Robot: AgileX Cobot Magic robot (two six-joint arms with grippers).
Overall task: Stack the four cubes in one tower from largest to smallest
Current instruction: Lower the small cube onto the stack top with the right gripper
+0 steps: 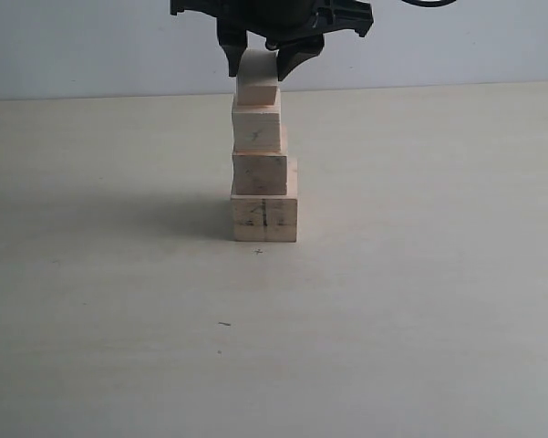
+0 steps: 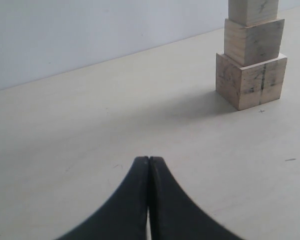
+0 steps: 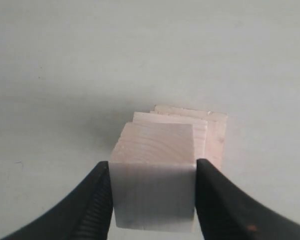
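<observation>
Between pads (image 3: pixel 101 200) of right tool (image 3: pixel 153 172), smallest cube (image 3: pixel 154 142)

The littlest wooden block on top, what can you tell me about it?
The small pale wooden cube has plain unpainted faces, with faint curved grain on one. The black right hand pinches it on two opposite sides. It leans slightly at the very top, on or just above the next pale wooden cube.

A pale table (image 1: pixel 419 319) (faintly speckled) meets a grey-white wall (image 1: pixel 91 46).
</observation>
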